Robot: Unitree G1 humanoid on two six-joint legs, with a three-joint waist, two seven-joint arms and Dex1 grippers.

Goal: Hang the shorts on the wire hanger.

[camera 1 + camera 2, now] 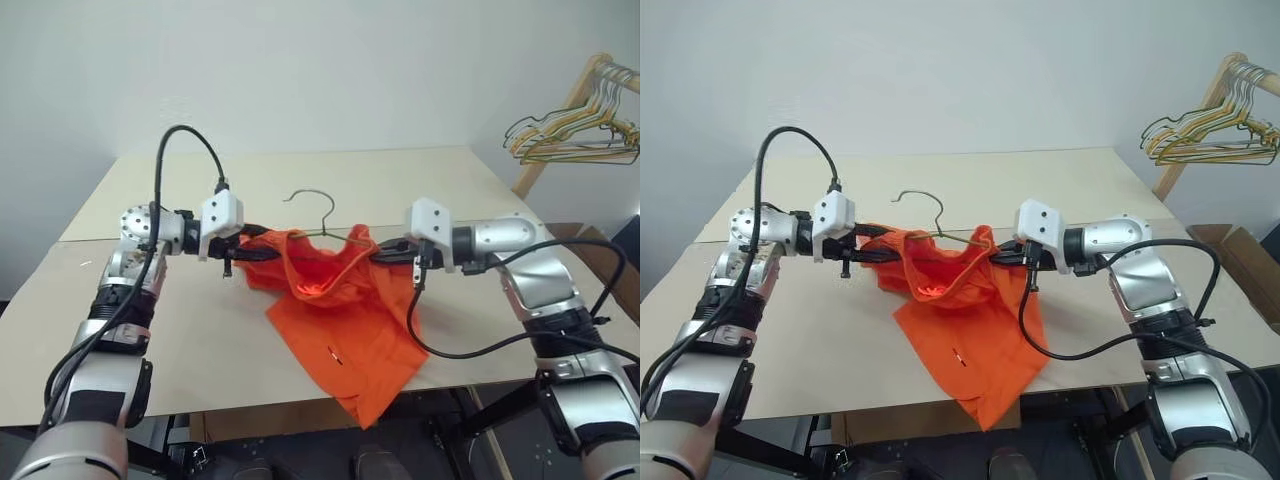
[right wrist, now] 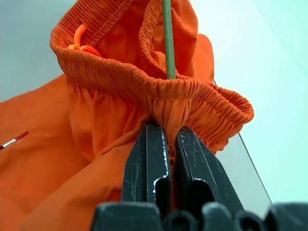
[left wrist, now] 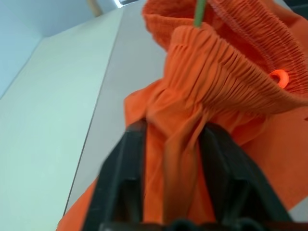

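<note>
Two grippers face each other above the middle of the table (image 1: 120,330), with the shorts (image 1: 335,320) strung between them. My right gripper (image 2: 169,144) has its black fingers pressed together on the gathered waistband — a fold of orange cloth is pinched tight between them. My left gripper (image 3: 171,144) stands with its fingers closed, a bunch of the fabric gripped between them. I see the wire hanger (image 1: 318,212) with its hook rising behind the waistband, its thin wire running into the orange folds near both grippers. From the waistband the cloth hangs down and spreads over the tabletop — its lowest corner droops past the near edge. Beyond the far right corner, a bunch of coloured hangers (image 1: 575,135) hangs on a wooden rack (image 1: 560,125).
</note>
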